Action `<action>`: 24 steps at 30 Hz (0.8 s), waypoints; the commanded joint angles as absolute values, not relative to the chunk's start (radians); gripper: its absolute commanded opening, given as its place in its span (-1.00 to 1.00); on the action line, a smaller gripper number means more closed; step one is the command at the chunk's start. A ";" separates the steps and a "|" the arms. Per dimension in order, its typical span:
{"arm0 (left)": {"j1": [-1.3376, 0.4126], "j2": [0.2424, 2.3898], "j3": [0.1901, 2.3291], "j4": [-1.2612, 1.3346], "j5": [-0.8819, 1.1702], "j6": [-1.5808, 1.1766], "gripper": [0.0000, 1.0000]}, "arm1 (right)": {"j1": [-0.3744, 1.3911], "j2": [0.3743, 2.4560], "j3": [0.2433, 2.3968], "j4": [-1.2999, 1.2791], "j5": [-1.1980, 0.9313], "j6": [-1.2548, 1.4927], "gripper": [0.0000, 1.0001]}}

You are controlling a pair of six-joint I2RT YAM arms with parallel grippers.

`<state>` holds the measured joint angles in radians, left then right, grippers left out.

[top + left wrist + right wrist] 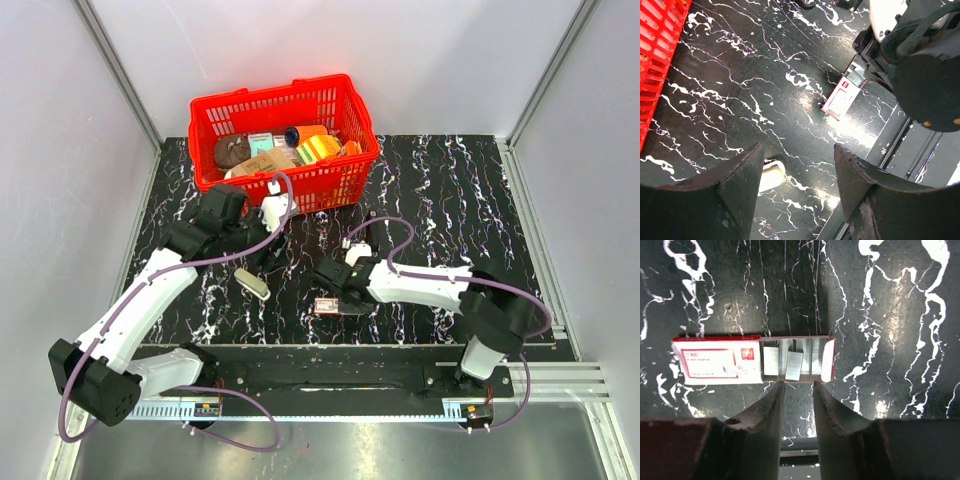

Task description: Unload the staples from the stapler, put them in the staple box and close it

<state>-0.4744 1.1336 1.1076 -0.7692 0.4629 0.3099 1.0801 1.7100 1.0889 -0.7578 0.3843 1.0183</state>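
The stapler (253,283) is a small beige body lying on the black marbled table, left of centre. In the left wrist view only its end (771,175) shows beside my left finger (742,185). My left gripper (252,262) (797,150) hovers well above it, open and empty. A red and white staple box (330,305) (842,95) lies near the front edge. In the right wrist view its tray is slid out of the sleeve (717,366) and holds silver staple strips (794,365). My right gripper (336,290) (797,385) is just in front of the tray, narrowly open and empty.
A red basket (285,105) (660,50) filled with assorted items stands at the back, close behind my left arm. The right arm's body (920,65) fills the upper right of the left wrist view. A metal rail (330,365) runs along the table's front edge.
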 commanded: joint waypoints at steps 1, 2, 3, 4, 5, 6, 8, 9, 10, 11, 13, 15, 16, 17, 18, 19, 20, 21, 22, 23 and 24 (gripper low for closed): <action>-0.491 1.123 1.109 -0.741 0.480 0.295 0.24 | 1.088 1.570 1.057 -0.776 0.442 1.032 -0.31; -0.494 1.127 1.108 -0.739 0.482 0.296 0.23 | 1.088 1.539 1.048 -0.779 0.455 1.034 -0.32; -0.500 1.134 1.100 -0.735 0.482 0.296 0.22 | 1.086 1.513 1.037 -0.791 0.471 1.037 -0.35; -0.508 1.140 1.092 -0.729 0.477 0.301 0.21 | 1.075 1.482 1.026 -0.801 0.479 1.040 -0.38; -0.512 1.149 1.082 -0.721 0.469 0.310 0.20 | 1.059 1.458 1.013 -0.810 0.474 1.040 -0.43; -0.517 1.157 1.066 -0.707 0.457 0.320 0.18 | 1.033 1.428 0.990 -0.805 0.459 1.040 -0.46; -0.531 1.186 1.029 -0.684 0.428 0.354 0.15 | 0.962 1.381 0.930 -0.770 0.408 1.031 -0.50; -0.540 1.202 1.019 -0.674 0.411 0.366 0.14 | 0.919 1.359 0.890 -0.743 0.372 1.022 -0.50; -0.551 1.225 1.009 -0.667 0.400 0.380 0.12 | 0.887 1.341 0.856 -0.700 0.323 1.013 -0.50; -0.563 1.248 1.002 -0.660 0.382 0.394 0.11 | 0.858 1.324 0.818 -0.648 0.277 1.002 -0.50; -0.595 1.279 0.980 -0.638 0.347 0.443 0.11 | 0.821 1.295 0.746 -0.551 0.177 0.994 -0.49; -0.633 1.302 0.951 -0.597 0.312 0.477 0.11 | 0.805 1.292 0.703 -0.470 0.109 0.988 -0.46; -0.649 1.311 0.937 -0.582 0.295 0.491 0.11 | 0.795 1.295 0.686 -0.442 0.082 0.992 -0.46; -0.664 1.324 0.928 -0.566 0.284 0.497 0.11 | 0.785 1.298 0.671 -0.419 0.057 0.989 -0.46; -0.676 1.336 0.922 -0.555 0.273 0.505 0.11 | 0.773 1.301 0.658 -0.396 0.032 0.991 -0.46; -0.689 1.356 0.920 -0.545 0.262 0.509 0.11 | 0.756 1.304 0.641 -0.370 0.008 0.994 -0.46; -0.701 1.367 0.916 -0.534 0.255 0.512 0.11 | 0.743 1.304 0.626 -0.345 -0.027 0.996 -0.46; -0.707 1.382 0.914 -0.525 0.249 0.514 0.11 | 0.723 1.305 0.606 -0.315 -0.058 0.997 -0.46; -0.713 1.397 0.911 -0.512 0.242 0.514 0.11 | 0.706 1.308 0.588 -0.286 -0.078 1.003 -0.45; -0.722 1.410 0.910 -0.503 0.236 0.512 0.11 | 0.693 1.312 0.572 -0.247 -0.104 1.008 -0.45; -0.726 1.422 0.907 -0.493 0.226 0.515 0.10 | 0.680 1.321 0.557 -0.221 -0.124 1.011 -0.45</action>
